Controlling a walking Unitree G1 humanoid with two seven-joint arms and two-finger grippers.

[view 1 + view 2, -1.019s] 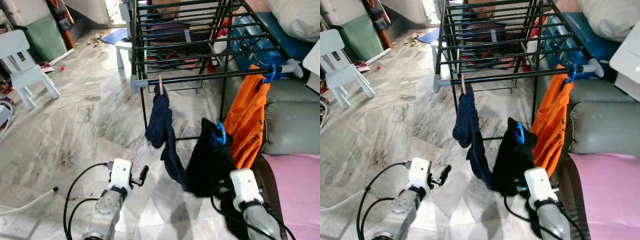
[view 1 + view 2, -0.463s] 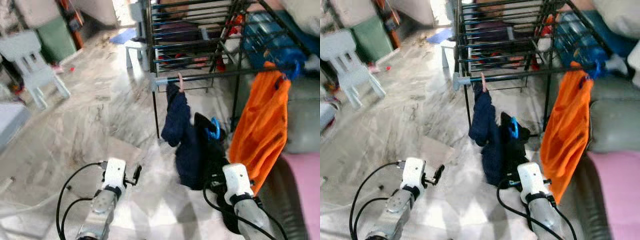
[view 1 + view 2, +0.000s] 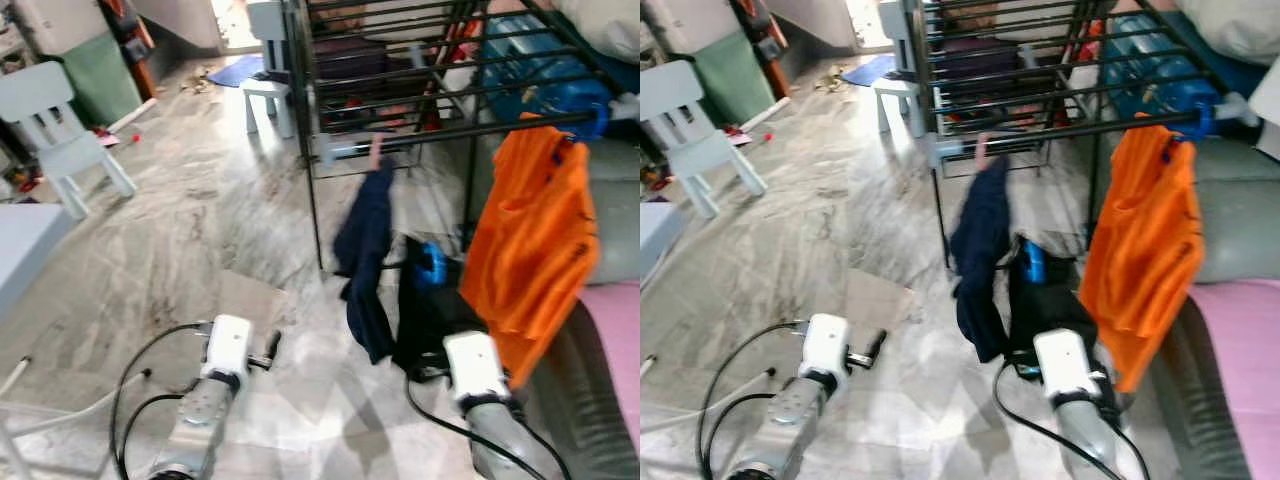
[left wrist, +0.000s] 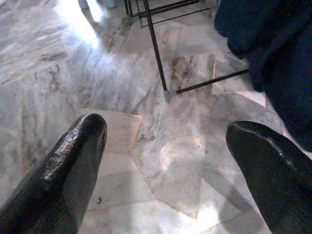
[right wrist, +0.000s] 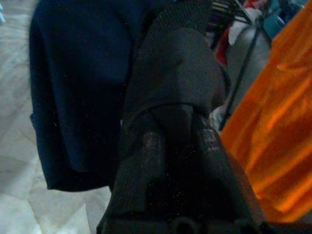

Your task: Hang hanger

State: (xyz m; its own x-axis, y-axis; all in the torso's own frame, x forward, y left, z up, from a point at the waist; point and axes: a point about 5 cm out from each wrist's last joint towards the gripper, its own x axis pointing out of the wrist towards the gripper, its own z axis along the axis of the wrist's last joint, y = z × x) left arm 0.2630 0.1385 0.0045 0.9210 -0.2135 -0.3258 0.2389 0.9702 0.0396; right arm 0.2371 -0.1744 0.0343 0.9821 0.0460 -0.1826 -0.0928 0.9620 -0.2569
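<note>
A black garment [image 3: 425,315] on a hanger with a blue hook [image 3: 431,265] hangs low in front of the black drying rack [image 3: 430,95]. My right gripper [image 5: 178,141] is shut on it from below, with black cloth draped over the fingertips. An orange shirt [image 3: 530,240] on a blue hanger hangs from the rack's front rail [image 3: 470,130] at the right. A navy garment [image 3: 365,250] is pegged to the rail's left end. My left gripper [image 4: 165,141] is open over the marble floor, left of the rack's leg [image 4: 157,53], holding nothing.
A light blue child's chair [image 3: 55,130] stands at the far left and a white stool [image 3: 268,60] behind the rack. A grey sofa with a pink cover [image 3: 615,320] borders the right. Blue water bottles [image 3: 550,80] lie beyond the rack. Cables trail on the floor.
The camera has swung, so the whole scene shifted and blurred. My right gripper still holds the black garment's hanger below the rail. The left gripper stays open and low.
</note>
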